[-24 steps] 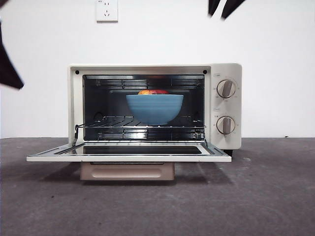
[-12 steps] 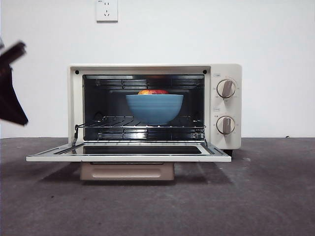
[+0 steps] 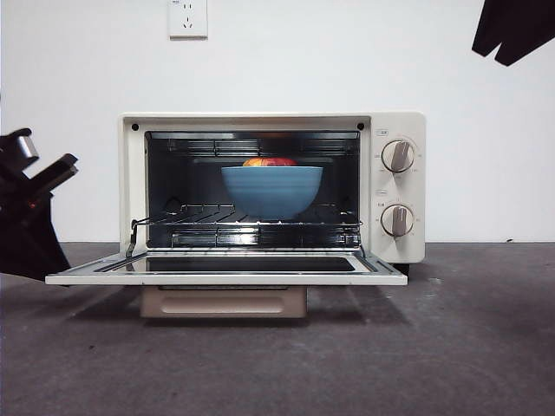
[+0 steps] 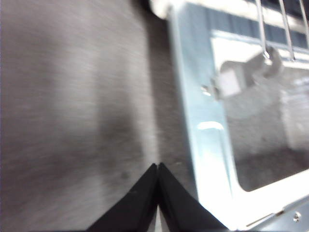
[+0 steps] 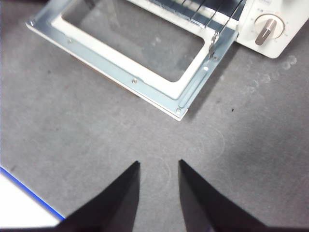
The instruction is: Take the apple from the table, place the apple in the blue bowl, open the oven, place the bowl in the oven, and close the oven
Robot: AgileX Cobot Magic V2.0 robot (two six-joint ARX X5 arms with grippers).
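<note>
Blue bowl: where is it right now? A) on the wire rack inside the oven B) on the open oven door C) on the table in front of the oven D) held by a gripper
A: the blue bowl sits on the wire rack inside the oven, with the apple in it and the door folded down.

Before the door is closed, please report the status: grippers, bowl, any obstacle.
Left gripper shut, empty, low beside the open door. Right gripper open, empty, high over the table. Blue bowl with apple on the oven rack. Nothing blocking the door.
</note>
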